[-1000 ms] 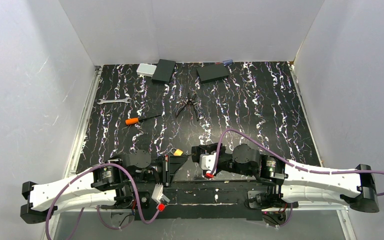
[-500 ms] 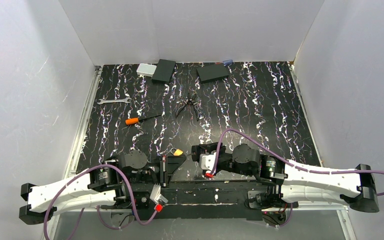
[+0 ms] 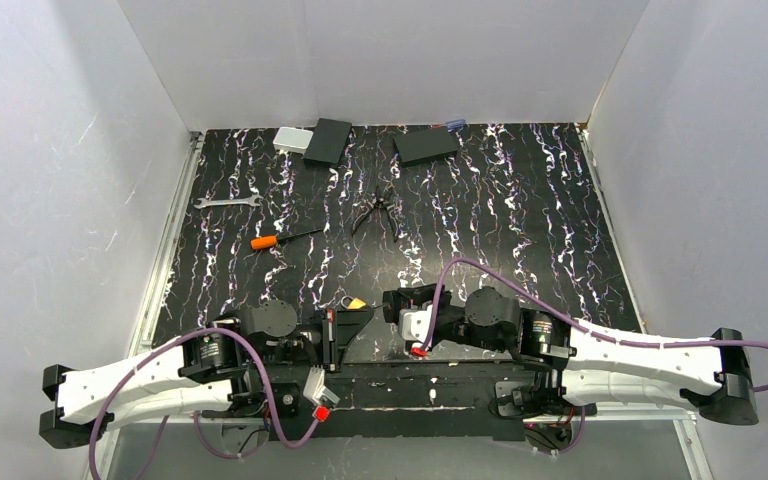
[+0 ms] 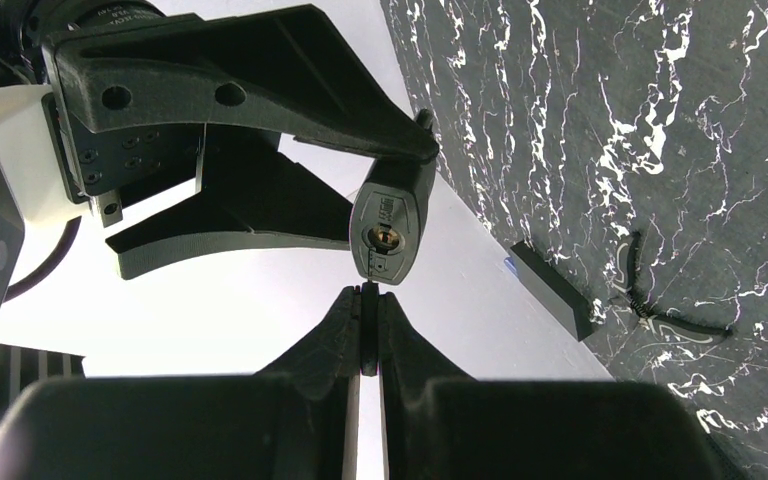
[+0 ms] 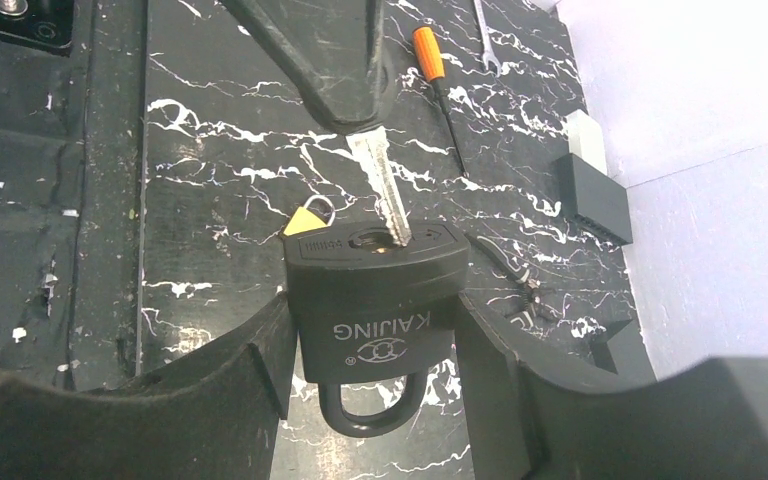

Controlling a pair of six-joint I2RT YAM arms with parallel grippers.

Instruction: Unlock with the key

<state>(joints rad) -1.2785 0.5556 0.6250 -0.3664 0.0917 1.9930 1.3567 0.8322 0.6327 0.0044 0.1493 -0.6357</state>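
A black padlock [image 5: 375,300] marked KAIJING sits between the fingers of my right gripper [image 5: 375,335], keyhole end pointing away from that camera and shackle towards it. My left gripper [image 4: 368,295] is shut on the key's head. The silver key [image 5: 382,190] reaches from the left fingers [image 5: 340,80] down to the keyhole [image 5: 397,238]. I cannot tell how deep its tip sits. A small yellow padlock lies on the table beyond the lock. In the left wrist view the padlock's keyhole face [image 4: 390,225] is just beyond the fingertips. From above, both grippers [image 3: 345,325] [image 3: 400,305] meet near the table's front edge.
Further back on the black marbled table lie an orange-handled screwdriver [image 3: 265,241], a wrench [image 3: 227,202] and pliers [image 3: 375,212]. Two black boxes [image 3: 328,141] [image 3: 426,145] and a white box [image 3: 290,139] stand by the back wall. White walls close in three sides.
The left arm's elbow has shifted slightly to the left. Both grips are unchanged.
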